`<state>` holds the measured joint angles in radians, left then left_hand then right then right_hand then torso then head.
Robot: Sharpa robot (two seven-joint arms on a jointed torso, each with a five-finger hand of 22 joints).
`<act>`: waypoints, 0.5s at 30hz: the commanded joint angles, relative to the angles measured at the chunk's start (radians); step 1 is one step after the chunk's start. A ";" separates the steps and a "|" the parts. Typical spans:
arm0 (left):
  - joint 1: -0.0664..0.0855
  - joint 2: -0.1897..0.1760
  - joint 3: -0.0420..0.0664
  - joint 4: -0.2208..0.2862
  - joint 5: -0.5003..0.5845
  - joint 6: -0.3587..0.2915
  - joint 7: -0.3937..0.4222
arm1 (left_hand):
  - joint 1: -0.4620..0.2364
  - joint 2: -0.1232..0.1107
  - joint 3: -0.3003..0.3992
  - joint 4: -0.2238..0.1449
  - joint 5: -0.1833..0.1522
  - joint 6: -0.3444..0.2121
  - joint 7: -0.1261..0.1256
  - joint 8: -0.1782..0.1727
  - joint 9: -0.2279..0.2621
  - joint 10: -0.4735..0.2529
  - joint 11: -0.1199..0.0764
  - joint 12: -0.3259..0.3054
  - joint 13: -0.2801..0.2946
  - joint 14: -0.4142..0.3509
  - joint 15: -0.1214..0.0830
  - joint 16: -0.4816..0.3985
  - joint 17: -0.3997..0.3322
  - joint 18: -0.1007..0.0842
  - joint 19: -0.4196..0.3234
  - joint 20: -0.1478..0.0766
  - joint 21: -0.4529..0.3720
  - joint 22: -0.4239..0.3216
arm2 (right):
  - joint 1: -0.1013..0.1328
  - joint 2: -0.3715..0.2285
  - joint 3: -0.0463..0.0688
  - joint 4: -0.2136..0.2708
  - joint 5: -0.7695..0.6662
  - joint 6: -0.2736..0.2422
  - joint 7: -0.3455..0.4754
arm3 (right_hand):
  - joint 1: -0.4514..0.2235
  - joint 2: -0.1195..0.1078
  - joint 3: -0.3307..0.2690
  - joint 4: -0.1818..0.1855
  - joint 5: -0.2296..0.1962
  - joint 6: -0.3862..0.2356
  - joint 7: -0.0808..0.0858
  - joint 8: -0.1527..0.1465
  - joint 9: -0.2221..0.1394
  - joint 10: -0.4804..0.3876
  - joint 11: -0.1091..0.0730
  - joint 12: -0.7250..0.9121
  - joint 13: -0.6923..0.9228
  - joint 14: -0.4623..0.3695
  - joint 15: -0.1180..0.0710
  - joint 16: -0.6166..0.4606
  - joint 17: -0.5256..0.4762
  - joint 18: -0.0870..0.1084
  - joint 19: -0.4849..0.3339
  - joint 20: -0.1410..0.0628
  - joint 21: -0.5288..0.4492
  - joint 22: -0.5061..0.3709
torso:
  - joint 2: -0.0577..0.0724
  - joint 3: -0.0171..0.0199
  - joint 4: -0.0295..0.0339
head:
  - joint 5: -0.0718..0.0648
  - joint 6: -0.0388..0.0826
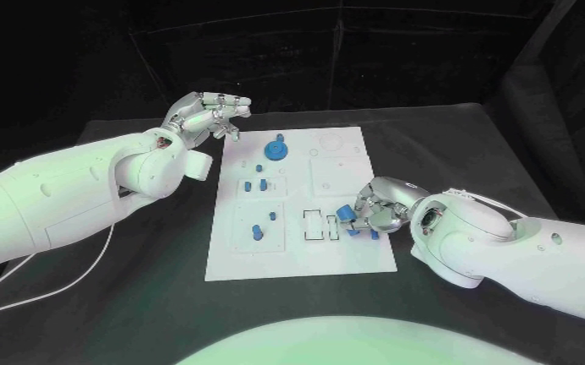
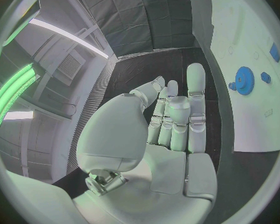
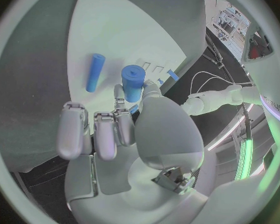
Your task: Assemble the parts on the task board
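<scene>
Here the right hand [image 1: 372, 209] pinches a short blue cylinder [image 3: 133, 82] over the near right part of the white task board [image 1: 344, 255] (a blue rod [image 3: 94, 72] lies beside it), while the left hand [image 1: 207, 115] hovers empty, fingers apart, off the board's far left corner above the black worktop [image 1: 146, 297].

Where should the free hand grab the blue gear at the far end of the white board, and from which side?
Probably by its toothed rim, coming straight down from above. The blue gear lies flat on the white board, so only its edge offers opposing faces. The left hand hovers empty beside it.
</scene>
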<state>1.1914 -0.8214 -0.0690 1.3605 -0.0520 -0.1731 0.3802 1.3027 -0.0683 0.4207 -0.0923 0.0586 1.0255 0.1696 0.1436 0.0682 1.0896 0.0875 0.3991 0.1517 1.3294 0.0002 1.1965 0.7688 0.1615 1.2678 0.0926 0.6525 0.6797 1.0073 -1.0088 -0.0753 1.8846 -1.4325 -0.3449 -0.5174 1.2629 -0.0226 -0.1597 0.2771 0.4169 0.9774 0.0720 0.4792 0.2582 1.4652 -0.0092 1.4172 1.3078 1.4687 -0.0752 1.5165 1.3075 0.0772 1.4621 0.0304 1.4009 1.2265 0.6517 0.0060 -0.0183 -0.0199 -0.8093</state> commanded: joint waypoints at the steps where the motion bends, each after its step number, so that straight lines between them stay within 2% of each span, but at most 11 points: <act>1: 0.001 0.000 0.000 0.000 0.001 0.014 0.003 | 0.000 0.007 -0.006 -0.002 0.001 -0.006 -0.003 0.003 0.000 -0.008 -0.002 0.003 0.001 -0.009 0.001 -0.005 -0.001 0.020 0.000 0.007 -0.007 -0.001 | 0.002 -0.002 0.001 0.020 0.047 -0.110 0.059 | 0.014 0.006 -0.002 -0.006 0.011 0.000 -0.009 0.006 0.006 0.010 -0.006 -0.001 0.070 0.081 -0.007 0.005 0.158 -0.013 0.015 -0.006 0.003 0.002 | 0.001 -0.0005 0.0018 | -0.001 0.000; 4: 0.001 -0.001 0.000 0.001 0.001 0.015 0.002 | -0.001 0.008 -0.007 -0.001 0.001 -0.007 -0.003 0.004 0.000 -0.009 -0.002 0.005 0.001 -0.010 0.001 -0.005 -0.002 0.020 0.000 0.007 -0.007 -0.001 | 0.002 0.004 0.001 0.027 0.055 -0.111 0.063 | 0.015 0.007 -0.003 -0.005 0.015 -0.001 -0.009 0.007 0.007 0.010 -0.006 -0.001 0.070 0.081 -0.007 0.006 0.158 -0.014 0.015 -0.006 0.003 0.003 | 0.002 -0.0003 0.0016 | 0.002 0.001; 7: 0.001 -0.001 0.000 0.001 0.001 0.015 0.002 | -0.002 0.009 -0.007 0.000 0.001 -0.007 -0.003 0.004 0.000 -0.009 -0.002 0.005 0.001 -0.010 0.001 -0.005 -0.002 0.020 0.000 0.007 -0.007 -0.001 | 0.002 0.019 0.001 0.025 0.067 -0.097 0.062 | 0.011 0.007 -0.007 -0.002 0.015 -0.003 -0.008 0.007 0.009 0.008 -0.005 -0.005 0.065 0.080 -0.007 0.004 0.156 -0.013 0.013 -0.007 0.001 -0.001 | 0.001 -0.0002 0.0000 | 0.011 -0.001; 10: 0.001 -0.001 0.000 0.002 0.001 0.015 0.001 | -0.002 0.009 -0.007 0.000 0.001 -0.007 -0.003 0.004 0.000 -0.009 -0.002 0.005 0.001 -0.010 0.001 -0.005 -0.002 0.020 0.000 0.007 -0.007 -0.001 | 0.003 0.037 0.002 0.022 0.075 -0.082 0.061 | 0.011 0.009 -0.007 -0.001 0.015 -0.003 -0.008 0.007 0.010 0.007 -0.005 -0.007 0.064 0.080 -0.007 0.004 0.155 -0.013 0.013 -0.006 0.001 -0.001 | 0.002 0.0001 0.0011 | 0.015 -0.002; 12: 0.001 -0.001 0.000 0.002 0.001 0.016 0.001 | -0.002 0.009 -0.007 0.000 0.001 -0.007 -0.003 0.004 0.000 -0.009 -0.002 0.005 0.001 -0.010 0.001 -0.005 -0.002 0.020 0.000 0.007 -0.007 -0.001 | 0.003 0.052 0.002 0.019 0.078 -0.068 0.059 | 0.010 0.011 -0.007 0.000 0.016 -0.003 -0.009 0.008 0.011 0.006 -0.005 -0.008 0.063 0.080 -0.007 0.004 0.156 -0.013 0.013 -0.006 0.002 0.000 | 0.002 -0.0003 0.0034 | 0.016 -0.002; 15: 0.001 0.000 0.000 0.002 0.001 0.016 0.001 | -0.002 0.009 -0.007 0.000 0.001 -0.007 -0.003 0.004 0.000 -0.009 -0.002 0.005 0.001 -0.010 0.001 -0.005 -0.002 0.020 0.000 0.007 -0.007 -0.001 | 0.003 0.073 0.002 0.012 0.080 -0.038 0.048 | 0.002 0.016 -0.012 0.006 0.015 -0.004 -0.008 0.009 0.014 0.006 -0.005 -0.010 0.062 0.080 -0.007 0.003 0.154 -0.013 0.013 -0.006 0.001 -0.001 | 0.002 -0.0007 0.0023 | 0.018 -0.004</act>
<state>1.1914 -0.8219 -0.0694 1.3615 -0.0520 -0.1714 0.3793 1.3027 -0.0683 0.4208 -0.0923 0.0586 1.0255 0.1696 0.1436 0.0683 1.0860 0.0839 0.3990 0.1515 1.3258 0.0038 1.1965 0.7677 0.1615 1.2678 0.0925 0.6471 0.6799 1.0082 -0.9365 -0.0742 1.8981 -1.3716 -0.4075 -0.4757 1.2689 -0.0156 -0.1694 0.2814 0.4297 0.9766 0.0665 0.4843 0.2686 1.4652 -0.0092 1.4121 1.3077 1.4688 -0.0752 1.5163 1.3074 0.0773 1.4657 0.0268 1.4008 1.2265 0.6534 0.0057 -0.0163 -0.0031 -0.8125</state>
